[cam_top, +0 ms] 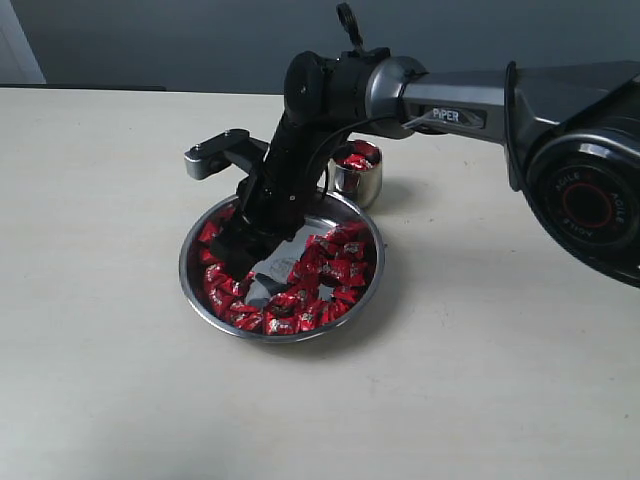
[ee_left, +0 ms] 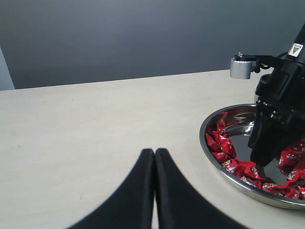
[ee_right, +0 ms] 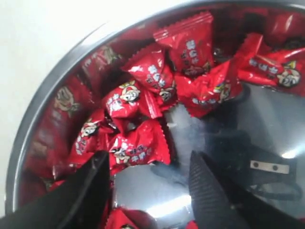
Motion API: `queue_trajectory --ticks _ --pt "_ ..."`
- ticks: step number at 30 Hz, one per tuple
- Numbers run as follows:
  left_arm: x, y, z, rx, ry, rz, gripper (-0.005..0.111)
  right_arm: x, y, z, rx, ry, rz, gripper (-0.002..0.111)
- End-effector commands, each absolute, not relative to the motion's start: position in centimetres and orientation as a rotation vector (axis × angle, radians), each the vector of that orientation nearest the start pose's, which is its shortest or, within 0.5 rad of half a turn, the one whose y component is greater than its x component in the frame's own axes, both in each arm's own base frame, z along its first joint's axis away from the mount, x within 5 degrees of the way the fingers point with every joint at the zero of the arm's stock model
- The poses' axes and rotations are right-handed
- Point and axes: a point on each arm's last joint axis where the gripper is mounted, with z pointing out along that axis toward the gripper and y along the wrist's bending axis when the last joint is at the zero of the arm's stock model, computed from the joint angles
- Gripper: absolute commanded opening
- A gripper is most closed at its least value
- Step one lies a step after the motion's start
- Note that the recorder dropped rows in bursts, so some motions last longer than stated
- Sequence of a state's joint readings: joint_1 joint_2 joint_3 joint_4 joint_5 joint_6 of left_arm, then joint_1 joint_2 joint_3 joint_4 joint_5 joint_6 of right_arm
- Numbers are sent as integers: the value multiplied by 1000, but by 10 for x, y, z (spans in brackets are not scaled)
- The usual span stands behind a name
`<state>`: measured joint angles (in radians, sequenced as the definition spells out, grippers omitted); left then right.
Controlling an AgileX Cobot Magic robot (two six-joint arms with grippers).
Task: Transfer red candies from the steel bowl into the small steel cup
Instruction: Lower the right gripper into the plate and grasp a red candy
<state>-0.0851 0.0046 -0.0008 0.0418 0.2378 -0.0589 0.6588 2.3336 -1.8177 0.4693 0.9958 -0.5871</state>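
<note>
R gripper (ee_right: 147,186) angled down into steel bowl (ee_right: 42,98), jaws apart over red candies (ee_right: 138,148)

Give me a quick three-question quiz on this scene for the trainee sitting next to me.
1. True or false: the right gripper is open and down inside the steel bowl.
2. What does the small steel cup hold? A) nothing B) red candies C) a spoon
3. Short answer: is the left gripper open or shut?
Key: 1 true; 2 B; 3 shut.
</note>
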Motion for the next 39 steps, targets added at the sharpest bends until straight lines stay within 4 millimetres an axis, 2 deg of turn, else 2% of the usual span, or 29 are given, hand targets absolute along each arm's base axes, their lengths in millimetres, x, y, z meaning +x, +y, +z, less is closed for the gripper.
queue_trajectory --ticks 1,16,18,24,25,26,33,39 --pt "55 -4 192 55 1715 -74 0 355 320 134 -1438 2570 641 50" --pt "55 -4 192 55 1715 -74 0 351 328 119 -1461 2575 630 49" --pt "55 -4 192 55 1715 -74 0 350 330 119 -1465 2571 630 43" --pt "55 -4 192 55 1715 -74 0 350 329 119 -1494 2559 586 4" --pt "55 -4 192 55 1715 -74 0 350 328 121 -1508 2550 561 -1" --pt "55 -4 192 55 1715 -74 0 351 327 121 -1521 2544 539 -1" --pt "55 -4 192 55 1715 -74 0 364 310 154 -1485 2483 276 -1" --pt "55 -4 192 55 1715 -74 0 387 280 190 -1318 2446 235 -1"
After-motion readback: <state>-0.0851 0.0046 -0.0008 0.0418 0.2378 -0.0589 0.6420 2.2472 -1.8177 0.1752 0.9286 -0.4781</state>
